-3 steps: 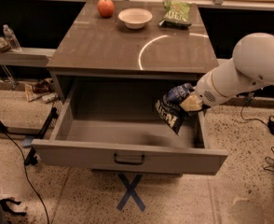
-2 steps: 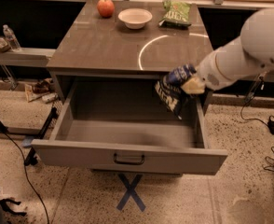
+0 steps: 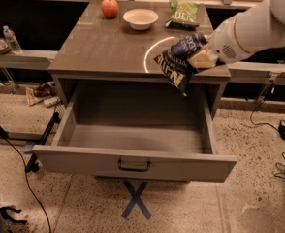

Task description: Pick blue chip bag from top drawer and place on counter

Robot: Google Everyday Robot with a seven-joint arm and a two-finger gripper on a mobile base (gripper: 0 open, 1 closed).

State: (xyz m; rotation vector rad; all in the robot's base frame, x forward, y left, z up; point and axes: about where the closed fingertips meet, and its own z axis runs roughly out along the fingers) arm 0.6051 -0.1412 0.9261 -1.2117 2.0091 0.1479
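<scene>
The blue chip bag [image 3: 180, 61] is a crinkled navy foil bag with white lettering. It hangs in the air over the counter's front right edge, above the drawer's right rear corner. My gripper [image 3: 200, 57] is shut on the bag's upper right end, with the white arm reaching in from the right. The top drawer [image 3: 133, 164] is pulled wide open, and its inside shows nothing in it. The counter [image 3: 99, 47] is glossy grey-brown with a curved white mark.
On the counter's back stand a red apple [image 3: 110, 7], a white bowl [image 3: 140, 18] and a green chip bag [image 3: 183, 13]. A blue tape X [image 3: 136, 199] marks the floor before the drawer. Cables lie on the floor at left and right.
My gripper has lifted the blue chip bag up out of the drawer's right side to the height of the counter's front edge.
</scene>
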